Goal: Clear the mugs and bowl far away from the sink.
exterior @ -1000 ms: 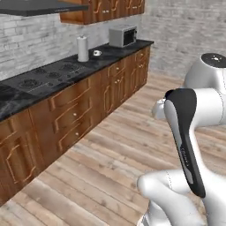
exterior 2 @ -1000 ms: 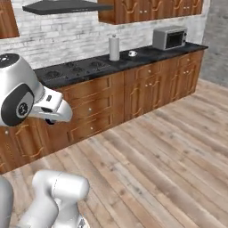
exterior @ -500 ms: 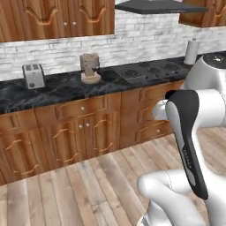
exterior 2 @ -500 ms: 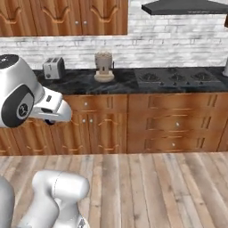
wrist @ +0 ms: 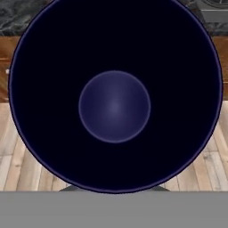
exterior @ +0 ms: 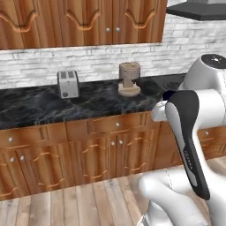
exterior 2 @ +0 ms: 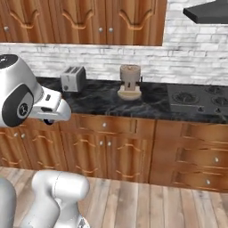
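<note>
You will find the round, dark blue-black bowl pressed so close to the hand camera that its rim is cut off at the top edge. It reads almost black, with a paler circular centre, and you cannot tell whether you are seeing its inside or its underside. The hand is a flat grey band across the bottom of the view, with a little of a dark part showing at the bowl's lower rim. The jaws stand nearly together and appear clamped on the bowl's edge, though the contact itself is covered. Around the bowl you can make out pale wooden floor planks and a strip of brown cabinet front, which places it over the floor before the cabinets. From the base views, note a black marbled bench carrying a silver two-slot toaster and a brown wooden coffee machine, standing well apart. A black cooktop lies to the right under a dark range hood, both cut off at the frame edge. The white arm blocks the bench's right end in the left base view.
</note>
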